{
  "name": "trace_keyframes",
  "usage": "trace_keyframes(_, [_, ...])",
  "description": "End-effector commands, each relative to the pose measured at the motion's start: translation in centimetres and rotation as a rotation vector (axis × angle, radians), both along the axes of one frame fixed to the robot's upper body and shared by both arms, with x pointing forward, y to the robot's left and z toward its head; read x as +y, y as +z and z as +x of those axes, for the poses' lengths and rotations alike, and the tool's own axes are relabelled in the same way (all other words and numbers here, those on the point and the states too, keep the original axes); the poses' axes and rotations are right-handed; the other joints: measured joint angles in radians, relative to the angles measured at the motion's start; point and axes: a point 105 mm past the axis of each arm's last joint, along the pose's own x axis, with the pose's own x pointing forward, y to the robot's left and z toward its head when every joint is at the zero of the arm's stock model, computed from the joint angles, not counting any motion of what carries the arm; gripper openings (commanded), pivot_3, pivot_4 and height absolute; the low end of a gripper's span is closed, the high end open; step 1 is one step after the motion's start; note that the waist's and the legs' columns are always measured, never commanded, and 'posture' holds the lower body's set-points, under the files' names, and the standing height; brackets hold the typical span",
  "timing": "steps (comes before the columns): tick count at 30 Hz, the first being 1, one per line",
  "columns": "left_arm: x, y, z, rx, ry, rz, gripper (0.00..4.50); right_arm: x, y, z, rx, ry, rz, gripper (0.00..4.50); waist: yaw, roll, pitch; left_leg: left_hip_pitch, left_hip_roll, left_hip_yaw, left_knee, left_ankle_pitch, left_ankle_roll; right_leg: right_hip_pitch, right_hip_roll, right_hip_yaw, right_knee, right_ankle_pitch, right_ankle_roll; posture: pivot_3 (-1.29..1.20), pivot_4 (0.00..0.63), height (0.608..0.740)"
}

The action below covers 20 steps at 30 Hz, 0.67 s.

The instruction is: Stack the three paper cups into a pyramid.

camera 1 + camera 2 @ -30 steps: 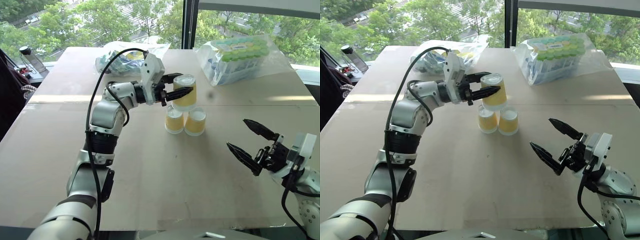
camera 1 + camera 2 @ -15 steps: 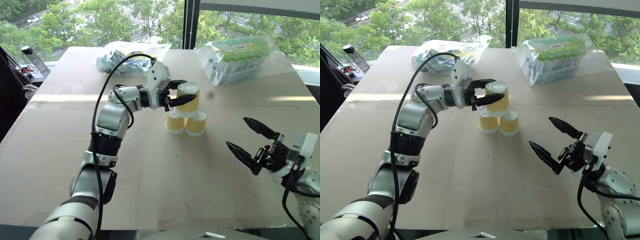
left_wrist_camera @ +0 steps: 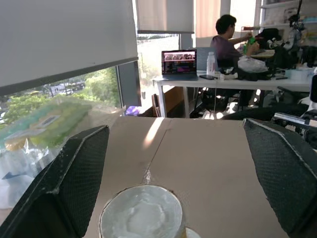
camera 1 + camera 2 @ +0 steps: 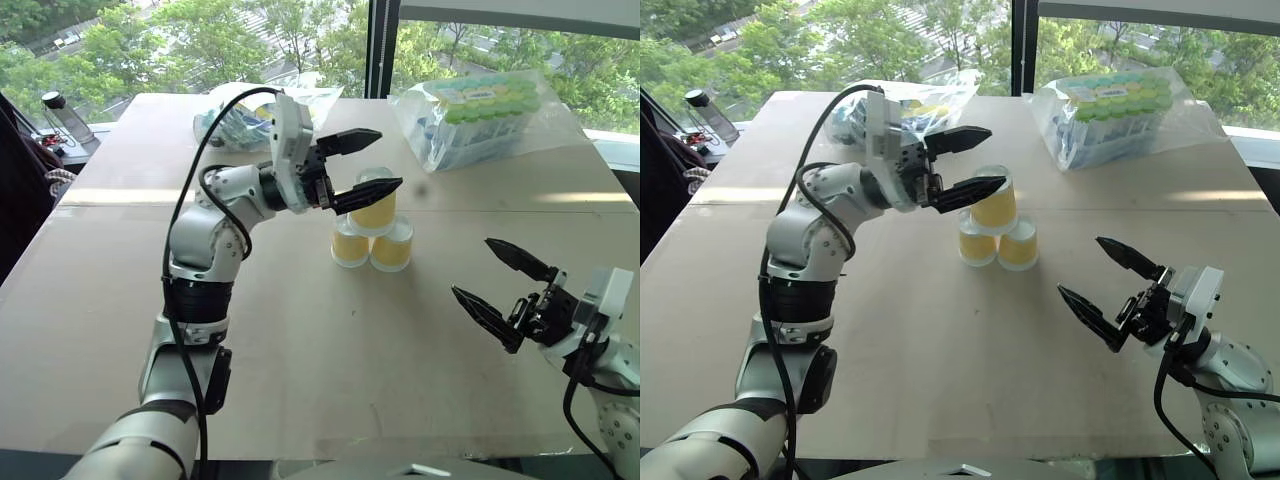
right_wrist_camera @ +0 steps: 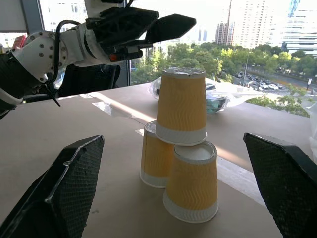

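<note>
The three paper cups, yellow with white rims, stand upside down as a pyramid mid-table: two lower cups (image 4: 350, 246) (image 4: 392, 248) side by side and a top cup (image 4: 376, 208) resting across them. My left gripper (image 4: 365, 164) is open just left of and slightly above the top cup, one finger beyond it and one in front, neither touching. The left wrist view looks down past that gripper's fingers (image 3: 79, 178) onto the top cup's white base (image 3: 141, 214). My right gripper (image 4: 473, 268) is open and empty, well right of the cups near the front; its wrist view faces the pyramid (image 5: 182, 106).
Two clear plastic bags of packaged goods lie at the back: one at the right (image 4: 480, 110), one behind my left arm (image 4: 240, 112). A dark bottle (image 4: 60, 115) stands off the table's far left corner. A person (image 3: 225, 39) sits at a distant desk.
My left gripper lowered the top cup onto the two lower cups, opened and let it go, then drew back and up. The cup stays in place. The right arm has not moved.
</note>
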Motion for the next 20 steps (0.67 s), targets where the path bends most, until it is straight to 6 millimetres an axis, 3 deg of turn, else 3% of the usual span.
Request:
trace_keyframes(1, [1.7, 0.7, -1.0, 0.0, 0.055, -0.019, 4.45, -0.1, -0.1, -0.2, -0.013, 0.003, -0.016, 4.5, -0.001, 0.0, 0.0, 0.0, 0.0, 0.0, 0.0, 0.0, 0.0, 0.0, 0.0, 0.0, 0.0, 0.0, 0.0, 0.0, 0.15, 0.74])
trace_keyframes(5, [3.8, -2.2, -2.0, 0.088, 0.152, 0.045, 4.45, -0.5, -1.2, -0.2, 0.024, -0.009, -0.04, 4.5, -0.003, 0.001, 0.0, 0.001, 0.0, 0.0, 0.0, 0.0, 0.0, 0.0, 0.0, 0.001, 0.0, 0.0, 0.0, 0.0, 0.15, 0.74])
trace_keyframes(10, [6.5, -9.8, -6.4, 0.245, 0.322, 0.134, 4.45, -1.9, -5.0, -0.4, 0.133, -0.024, -0.163, 4.5, -0.012, 0.001, -0.001, 0.003, -0.001, 0.0, -0.004, 0.0, 0.0, 0.0, -0.003, 0.008, -0.002, 0.0, 0.0, 0.0, 0.15, 0.74])
trace_keyframes(14, [7.6, -14.9, -8.1, 0.333, 0.483, 0.233, 4.45, -2.8, -7.8, -0.3, 0.2, -0.04, -0.251, 4.5, 0.012, 0.002, 0.0, 0.002, 0.0, 0.0, -0.004, 0.0, 0.0, -0.002, -0.004, 0.008, -0.002, 0.0, 0.0, 0.0, 0.15, 0.74])
trace_keyframes(20, [7.8, -18.6, -9.2, 0.311, 0.575, 0.327, 4.45, -3.4, -9.5, 0.4, 0.273, -0.068, -0.24, 4.5, 0.024, 0.003, -0.001, 0.005, 0.0, 0.0, -0.004, -0.003, 0.004, 0.001, -0.004, 0.008, -0.002, -0.002, -0.005, 0.0, 0.15, 0.74])
